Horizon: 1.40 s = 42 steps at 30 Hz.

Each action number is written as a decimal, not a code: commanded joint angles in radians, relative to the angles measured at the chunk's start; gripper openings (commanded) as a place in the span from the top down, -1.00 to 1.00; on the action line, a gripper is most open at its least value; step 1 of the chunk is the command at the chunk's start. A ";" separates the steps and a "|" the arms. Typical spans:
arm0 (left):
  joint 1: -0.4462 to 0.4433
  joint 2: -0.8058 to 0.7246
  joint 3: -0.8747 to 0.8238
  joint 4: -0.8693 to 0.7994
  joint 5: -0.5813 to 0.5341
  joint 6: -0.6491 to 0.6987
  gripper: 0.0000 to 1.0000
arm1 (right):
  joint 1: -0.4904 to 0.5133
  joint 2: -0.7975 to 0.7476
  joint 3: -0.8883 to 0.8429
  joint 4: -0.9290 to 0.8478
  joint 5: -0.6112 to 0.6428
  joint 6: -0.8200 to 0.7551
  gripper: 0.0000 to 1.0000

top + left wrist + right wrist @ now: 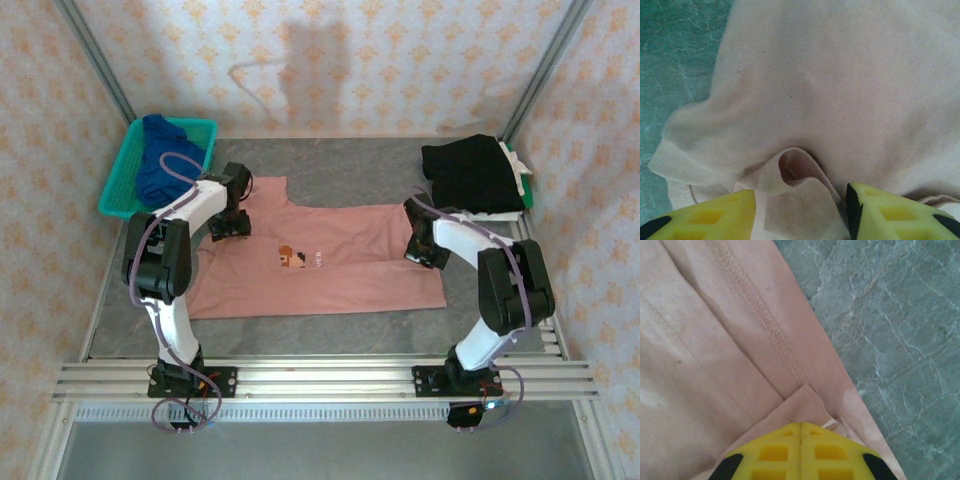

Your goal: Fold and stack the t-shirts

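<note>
The pink t-shirt [340, 270] is mid-fold. The left gripper [800, 202] stands spread over its sleeve, and the right gripper [801, 434] pinches the hem. Next, probably release the hem.

bare table [320, 332] strip at front, pink t-shirt [350, 285] across centre, basket [113, 185] far left, black t-shirt [470, 172] far right

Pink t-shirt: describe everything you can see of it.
The pink t-shirt is dusty-pink soft knit with a small pixel print on the chest. It lies partly folded across the grey table, wrinkled at its left end. The left end effector stands open over a bunched fold there; the right end effector is shut on a stitched-hem corner opposite.
</note>
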 commanded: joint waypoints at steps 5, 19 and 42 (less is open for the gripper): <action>0.022 -0.009 0.019 -0.018 -0.052 0.010 0.04 | -0.008 0.016 0.053 -0.023 0.084 -0.019 1.00; 0.025 -0.099 0.014 -0.074 -0.103 0.001 0.82 | -0.008 -0.035 0.048 -0.045 0.068 -0.021 1.00; -0.056 -0.858 -0.311 -0.235 -0.036 -0.119 1.00 | -0.005 -0.632 -0.183 -0.281 -0.124 0.108 1.00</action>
